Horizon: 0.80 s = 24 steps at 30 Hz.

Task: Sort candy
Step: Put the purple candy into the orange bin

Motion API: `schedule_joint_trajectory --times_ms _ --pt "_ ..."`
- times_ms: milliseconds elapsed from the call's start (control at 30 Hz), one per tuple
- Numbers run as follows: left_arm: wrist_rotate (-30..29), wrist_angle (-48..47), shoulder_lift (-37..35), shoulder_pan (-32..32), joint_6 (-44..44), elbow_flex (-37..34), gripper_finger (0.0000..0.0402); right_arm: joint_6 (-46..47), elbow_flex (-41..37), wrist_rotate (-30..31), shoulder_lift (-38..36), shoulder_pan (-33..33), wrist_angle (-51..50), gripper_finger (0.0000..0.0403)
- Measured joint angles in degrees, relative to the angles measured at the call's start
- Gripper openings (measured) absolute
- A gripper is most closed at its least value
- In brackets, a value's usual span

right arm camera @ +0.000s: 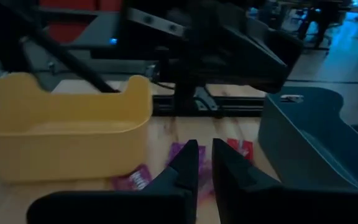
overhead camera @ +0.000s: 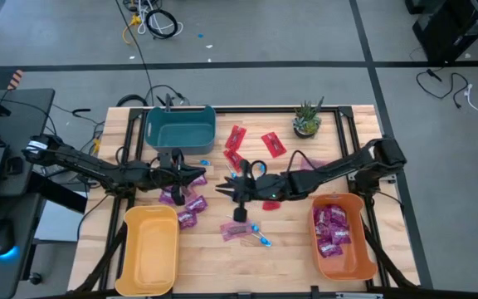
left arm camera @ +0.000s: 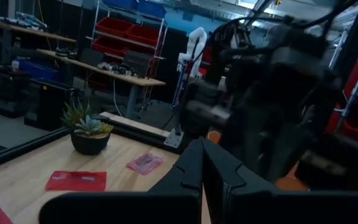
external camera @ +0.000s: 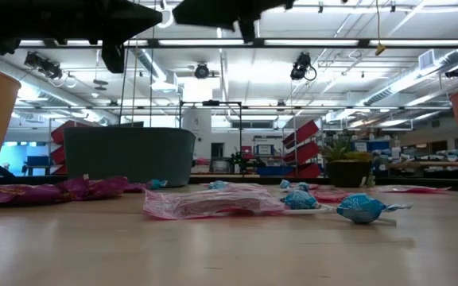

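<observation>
Candy lies scattered on the wooden table (overhead camera: 289, 249): purple packets (overhead camera: 191, 206) near the yellow bin (overhead camera: 149, 249), red packets (overhead camera: 272, 144) at the far middle, and a pink packet (overhead camera: 237, 229) with blue lollipops (overhead camera: 260, 237) beside it. More purple packets lie in the orange bin (overhead camera: 343, 235). My left gripper (overhead camera: 203, 177) hangs shut and holds nothing above the table's middle, pointing right (left arm camera: 202, 155). My right gripper (overhead camera: 221, 188) faces it from the right, above the table's middle. Its fingers are open by a narrow gap with nothing between them (right arm camera: 205, 152).
A teal bin (overhead camera: 181, 126) stands at the far left of the table. A small potted plant (overhead camera: 307, 119) stands at the far right. The two grippers' tips are close together over the middle. Bare wood lies between the yellow and orange bins.
</observation>
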Motion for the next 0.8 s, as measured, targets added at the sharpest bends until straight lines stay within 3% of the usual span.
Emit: schedule_joint_trajectory --times_ms 267,800 --pt "0.0 -0.1 0.0 0.0 0.11 0.0 0.0006 1.92 0.04 -5.58 6.11 -2.81 6.97 0.003" --pt "-1.29 -0.18 0.0 0.0 1.66 0.0 0.0006 1.57 0.19 -9.78 16.36 -6.56 16.33 0.0031"
